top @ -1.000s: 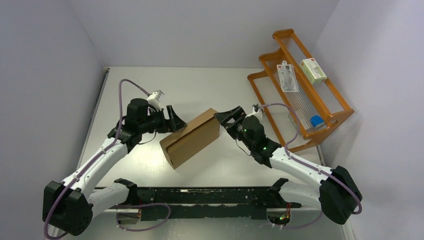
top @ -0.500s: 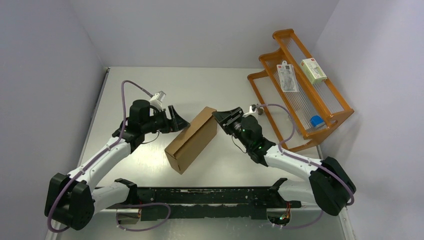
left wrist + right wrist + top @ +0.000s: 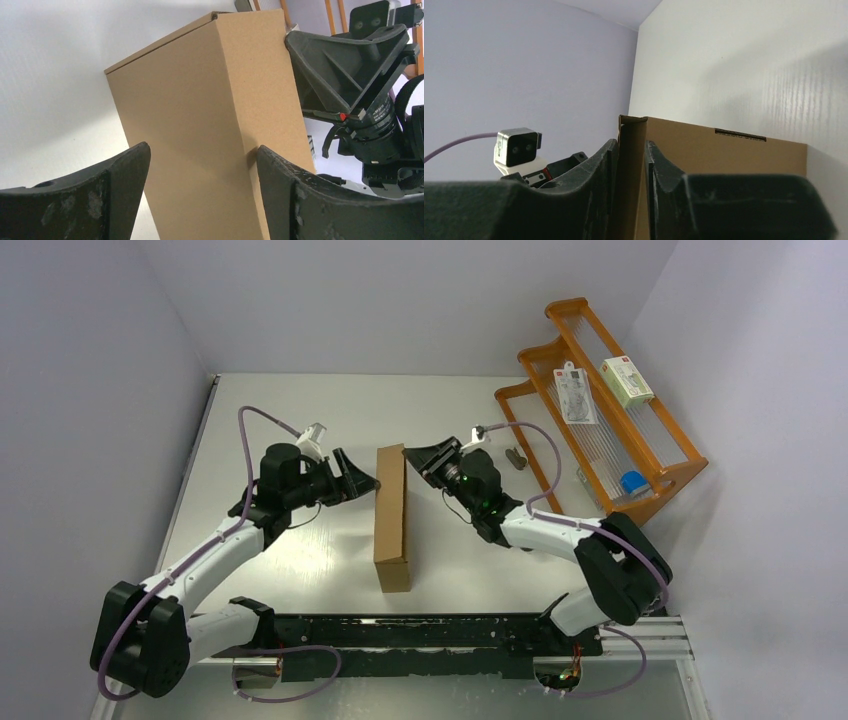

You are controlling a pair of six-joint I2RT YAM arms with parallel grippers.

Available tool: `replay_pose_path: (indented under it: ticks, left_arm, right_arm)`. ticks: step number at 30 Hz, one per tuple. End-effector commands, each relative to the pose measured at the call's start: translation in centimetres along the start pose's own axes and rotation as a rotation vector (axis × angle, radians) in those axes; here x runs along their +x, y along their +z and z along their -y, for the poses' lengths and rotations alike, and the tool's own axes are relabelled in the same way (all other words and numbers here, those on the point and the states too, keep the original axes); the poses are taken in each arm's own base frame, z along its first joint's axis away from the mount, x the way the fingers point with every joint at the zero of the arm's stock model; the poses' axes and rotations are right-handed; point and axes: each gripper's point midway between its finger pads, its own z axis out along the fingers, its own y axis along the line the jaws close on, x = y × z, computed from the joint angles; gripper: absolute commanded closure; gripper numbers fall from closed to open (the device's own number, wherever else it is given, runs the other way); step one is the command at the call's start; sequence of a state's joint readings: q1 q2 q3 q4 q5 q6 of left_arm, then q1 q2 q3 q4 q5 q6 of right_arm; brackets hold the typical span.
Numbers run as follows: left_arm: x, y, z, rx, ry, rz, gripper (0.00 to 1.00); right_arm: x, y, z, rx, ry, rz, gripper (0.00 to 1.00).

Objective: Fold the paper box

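Observation:
The paper box (image 3: pixel 391 510) is a closed brown cardboard carton standing on a narrow side, running from far to near in the middle of the table. My right gripper (image 3: pixel 412 460) is at its far end. In the right wrist view the gripper (image 3: pixel 631 150) is slightly open at the box's (image 3: pixel 724 165) thin end edge. My left gripper (image 3: pixel 368 480) is open against the box's left face. In the left wrist view its fingers (image 3: pixel 200 155) spread wide across the box (image 3: pixel 200 100), the right fingertip (image 3: pixel 270 165) touching a corner edge.
An orange wire rack (image 3: pixel 600 450) stands at the right and holds a white-and-green carton (image 3: pixel 627 380), a flat packet (image 3: pixel 575 392) and a blue item (image 3: pixel 631 482). A small dark object (image 3: pixel 516 457) lies near the rack. A black rail (image 3: pixel 420 635) runs along the near edge.
The box has swung from a diagonal lie to standing on a narrow side, pointing far to near. The right gripper has partly closed at its far end. The left gripper stayed open beside it.

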State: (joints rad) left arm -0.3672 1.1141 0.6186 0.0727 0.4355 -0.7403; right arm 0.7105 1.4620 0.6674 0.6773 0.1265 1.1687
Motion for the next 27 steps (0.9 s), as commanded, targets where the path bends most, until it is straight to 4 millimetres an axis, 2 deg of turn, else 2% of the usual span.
replay_pose_path:
  ticks: [1,7,13,18,27]
  left_arm:
    - [-0.9,-0.1,-1.4,-0.066,-0.018,0.070,0.18]
    - [-1.2,-0.4,-1.6,-0.089,-0.023,0.095,0.17]
    - [-1.5,-0.3,-1.4,-0.086,-0.026,0.096,0.17]
    - [-1.9,-0.5,-0.8,-0.071,-0.024,0.108,0.17]
    - [-1.9,-0.1,-0.5,-0.048,-0.035,0.097,0.17]
  right_arm:
    - [1.7,0.8,1.1,0.027,-0.076,-0.084,0.69]
    - [0.5,0.9,-0.6,0.003,-0.094,-0.069,0.39]
    - [-0.2,1.7,-1.6,-0.017,-0.097,-0.064,0.22]
    - [-0.3,2.4,-1.3,0.004,-0.080,-0.056,0.20]
    - [0.3,3.6,1.4,0.084,-0.035,-0.050,0.34]
